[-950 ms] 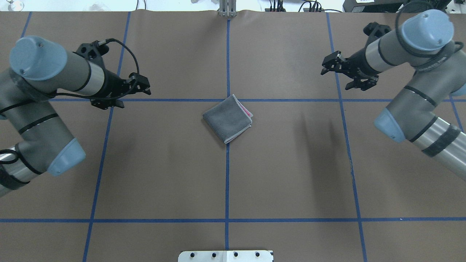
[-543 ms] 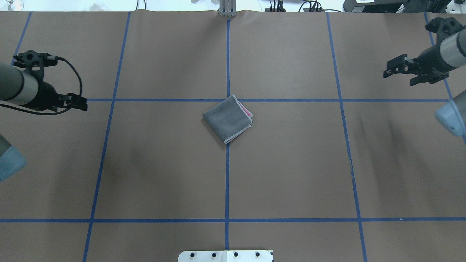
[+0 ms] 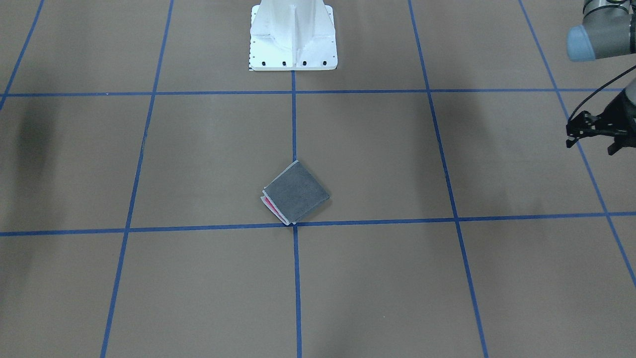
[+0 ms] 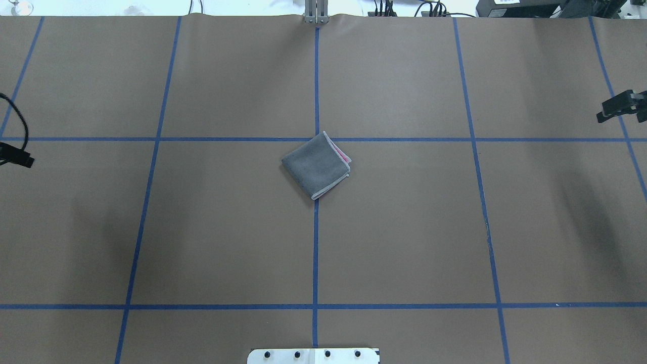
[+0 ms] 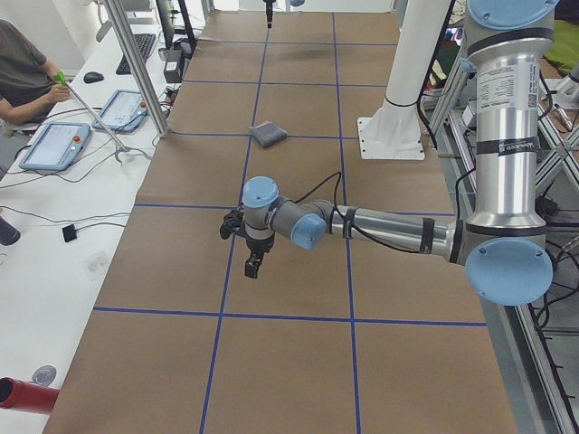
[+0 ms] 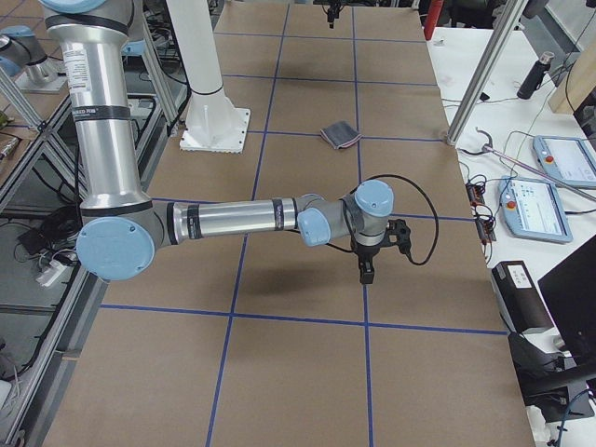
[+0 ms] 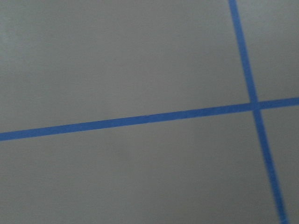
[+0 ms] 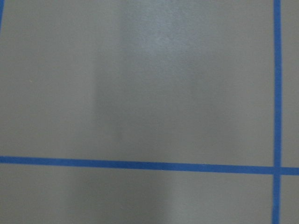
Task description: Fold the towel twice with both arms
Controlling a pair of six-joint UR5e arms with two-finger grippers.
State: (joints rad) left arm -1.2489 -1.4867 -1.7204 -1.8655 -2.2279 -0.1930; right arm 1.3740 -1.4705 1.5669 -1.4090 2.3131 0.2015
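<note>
Brown-papered desk point(image 4: 227, 227), blue-taped: the folded dark grey terry towel point(image 4: 316, 164) lies centred. Black left gripper point(image 3: 591, 146), nine o'clock, gapes empty; black right gripper point(image 4: 620, 106), three o'clock, also open and empty.

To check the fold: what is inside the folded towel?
The towel shows dark grey on top; pink peeks out between its layers at one edge. The rest inside is covered.

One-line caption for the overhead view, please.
Folded towel, grey face up, centred on the table; left gripper and right gripper at the frame's side edges.
</note>
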